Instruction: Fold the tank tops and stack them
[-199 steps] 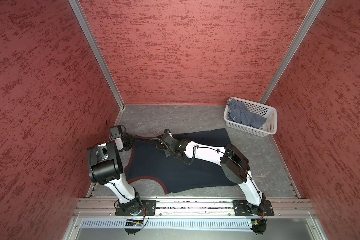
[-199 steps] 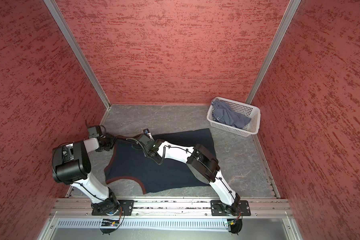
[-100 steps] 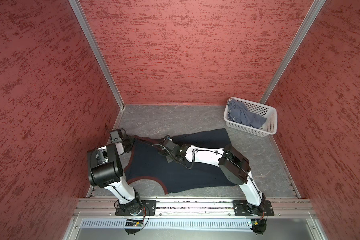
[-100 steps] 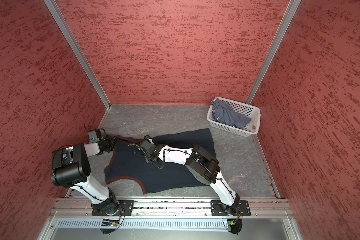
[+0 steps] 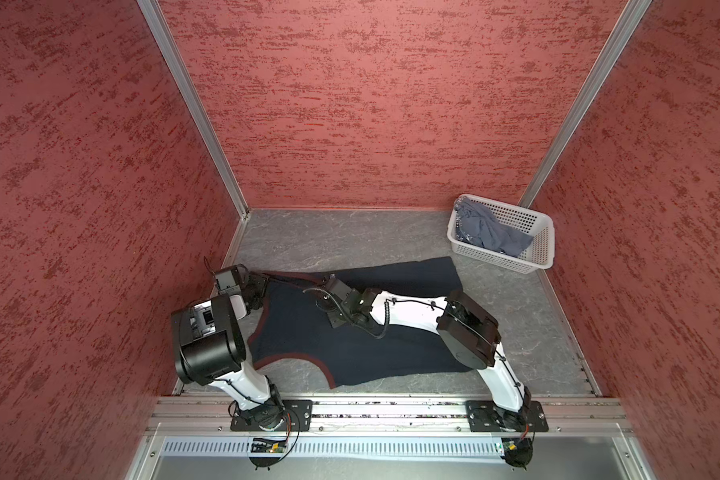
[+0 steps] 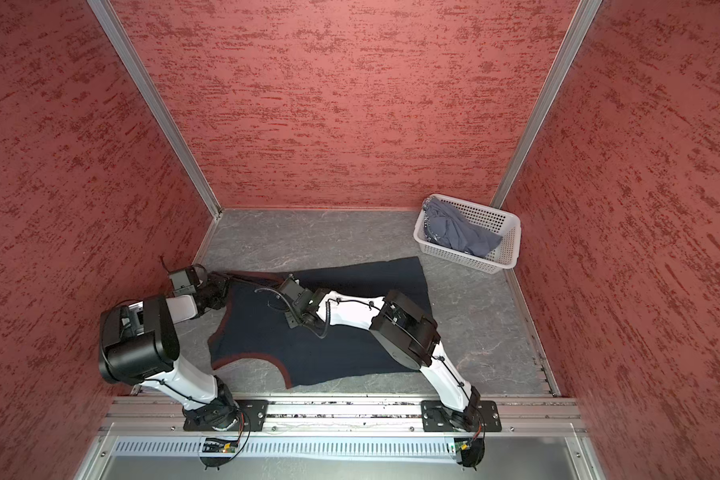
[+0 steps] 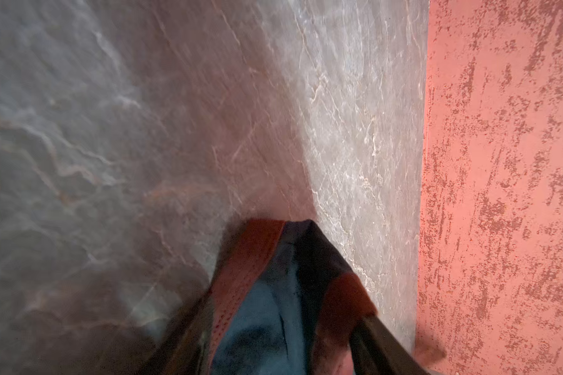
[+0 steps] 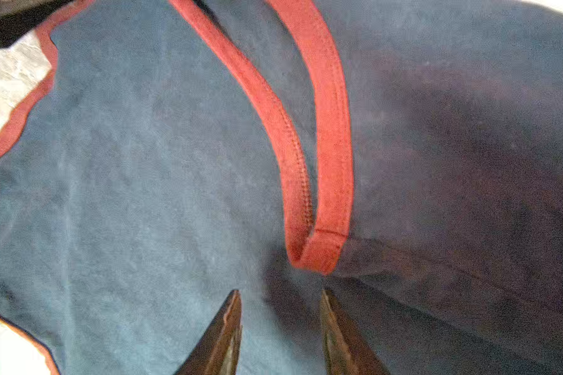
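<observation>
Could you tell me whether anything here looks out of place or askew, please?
The navy top is not flat: one strap is bunched up between the fingers of the left pincer near the side wall, and a red-trimmed edge is doubled over on the cloth. The grey top lies crumpled in the basket.

I am seeing both top views evenly lit and sharp, with soft shadows falling on the tabletop [image 5: 308, 237]. The left wrist view is smearing with motion blur, and the navy tank top [image 7: 267, 308] is reading soft. The right wrist view is washing out white at its corners.
</observation>
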`<state>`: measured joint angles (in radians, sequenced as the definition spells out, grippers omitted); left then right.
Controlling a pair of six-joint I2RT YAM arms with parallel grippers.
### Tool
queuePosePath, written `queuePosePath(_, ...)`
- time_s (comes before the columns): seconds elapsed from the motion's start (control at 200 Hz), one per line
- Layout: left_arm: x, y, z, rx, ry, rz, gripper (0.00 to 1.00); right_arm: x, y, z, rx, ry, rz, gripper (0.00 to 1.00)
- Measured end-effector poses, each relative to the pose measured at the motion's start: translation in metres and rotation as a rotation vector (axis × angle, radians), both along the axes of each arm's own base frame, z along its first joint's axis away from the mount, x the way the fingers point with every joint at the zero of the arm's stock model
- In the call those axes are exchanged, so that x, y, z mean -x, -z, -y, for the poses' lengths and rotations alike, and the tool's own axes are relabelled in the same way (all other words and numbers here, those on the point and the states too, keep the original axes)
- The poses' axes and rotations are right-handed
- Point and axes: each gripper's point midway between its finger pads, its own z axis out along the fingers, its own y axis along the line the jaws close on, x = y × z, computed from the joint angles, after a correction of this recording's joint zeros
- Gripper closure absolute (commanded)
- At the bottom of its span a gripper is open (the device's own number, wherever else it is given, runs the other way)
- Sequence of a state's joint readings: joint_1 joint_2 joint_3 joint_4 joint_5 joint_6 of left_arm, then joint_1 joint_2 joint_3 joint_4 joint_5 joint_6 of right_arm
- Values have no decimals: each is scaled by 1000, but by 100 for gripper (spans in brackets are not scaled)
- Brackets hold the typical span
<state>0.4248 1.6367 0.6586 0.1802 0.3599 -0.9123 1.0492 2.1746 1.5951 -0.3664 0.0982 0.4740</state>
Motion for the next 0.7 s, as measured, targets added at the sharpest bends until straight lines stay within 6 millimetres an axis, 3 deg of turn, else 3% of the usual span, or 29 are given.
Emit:
queuePosePath(0.24, -4, -1, 4, 5, 25, -23, 32, -9, -7, 9, -17, 29, 7, 58)
queuePosePath(0.461, -4, 0, 26, -13, 100, -56, 29, -21, -16, 25, -41, 79, 8, 57)
queuePosePath(0.551, 6, -1, 32, -21, 97, -72, 27, -24, -17, 26, -48, 89, 9, 56)
queuePosePath(0.701, 44, 0, 36, -39, 42, -140, 27, -26, -17, 26, -54, 94, 10, 56)
